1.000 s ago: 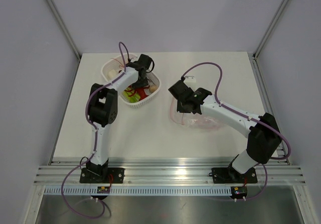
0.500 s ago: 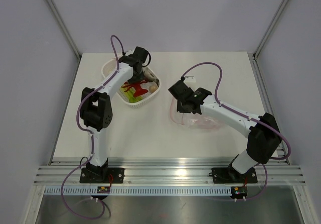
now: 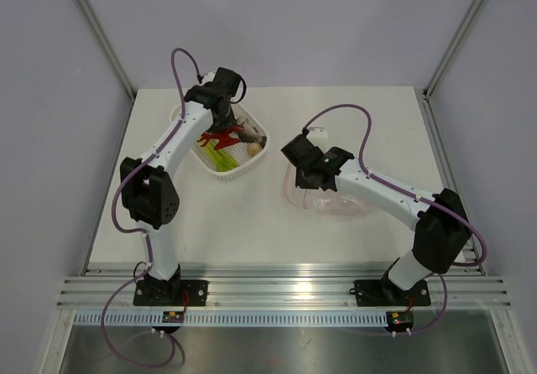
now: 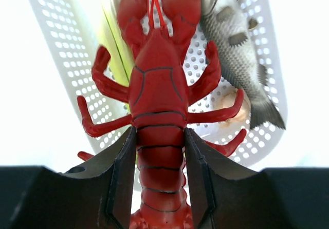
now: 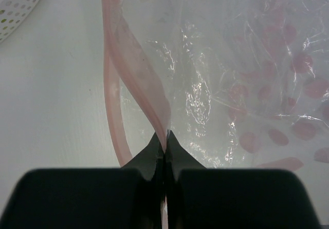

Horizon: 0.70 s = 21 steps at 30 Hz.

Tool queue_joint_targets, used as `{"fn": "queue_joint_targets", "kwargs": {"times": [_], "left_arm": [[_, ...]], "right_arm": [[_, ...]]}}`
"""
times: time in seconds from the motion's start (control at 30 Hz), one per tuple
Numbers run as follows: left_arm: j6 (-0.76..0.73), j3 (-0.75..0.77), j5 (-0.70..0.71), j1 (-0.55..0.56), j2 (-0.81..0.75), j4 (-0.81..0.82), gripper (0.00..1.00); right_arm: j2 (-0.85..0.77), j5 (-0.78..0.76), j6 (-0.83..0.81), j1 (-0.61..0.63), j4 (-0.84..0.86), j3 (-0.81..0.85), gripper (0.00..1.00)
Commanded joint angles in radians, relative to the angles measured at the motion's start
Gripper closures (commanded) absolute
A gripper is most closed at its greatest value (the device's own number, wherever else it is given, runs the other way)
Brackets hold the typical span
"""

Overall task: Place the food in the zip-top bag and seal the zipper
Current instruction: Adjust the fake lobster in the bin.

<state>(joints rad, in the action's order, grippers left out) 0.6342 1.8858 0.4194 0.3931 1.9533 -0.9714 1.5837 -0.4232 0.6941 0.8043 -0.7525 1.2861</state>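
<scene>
My left gripper is shut on the tail of the red lobster, which hangs head-down over the white perforated basket. Under it in the basket lie the grey fish, a green leafy vegetable and a peach piece. From the top view, the left gripper holds the lobster over the basket at the back left. The clear zip-top bag lies flat at centre right. My right gripper is shut on its pink zipper, lifting one lip of the mouth off the table.
The bag is crinkly with pink dots. The basket's corner shows just left of the bag's mouth. Grey walls close in the white table on three sides. An aluminium rail runs along the near edge.
The left arm has swung left and back, and its gripper has risen out of the basket with the lobster in its grip. The right arm and bag have not moved.
</scene>
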Motion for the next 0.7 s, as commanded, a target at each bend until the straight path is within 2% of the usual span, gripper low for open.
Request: {"fn": "queue_joint_targets", "kwargs": {"times": [0.0,0.23,0.43,0.53,0.67], "left_arm": [[-0.045,0.065,0.026,0.000,-0.090,-0.015,1.00],[-0.096,0.098,-0.025,0.001,-0.065,-0.001,1.00],[-0.130,0.202,-0.070,-0.036,0.027,0.007,1.00],[-0.131,0.193,-0.074,-0.043,0.018,0.019,1.00],[-0.145,0.108,-0.087,-0.043,-0.030,0.094,1.00]], "right_arm": [[-0.039,-0.003,0.019,0.015,0.013,0.001,1.00],[-0.036,0.000,0.024,0.021,0.018,-0.002,1.00],[-0.044,-0.003,0.031,0.026,0.010,-0.010,1.00],[-0.047,-0.009,0.036,0.027,0.007,-0.014,1.00],[-0.037,-0.006,0.033,0.026,0.007,-0.008,1.00]]}}
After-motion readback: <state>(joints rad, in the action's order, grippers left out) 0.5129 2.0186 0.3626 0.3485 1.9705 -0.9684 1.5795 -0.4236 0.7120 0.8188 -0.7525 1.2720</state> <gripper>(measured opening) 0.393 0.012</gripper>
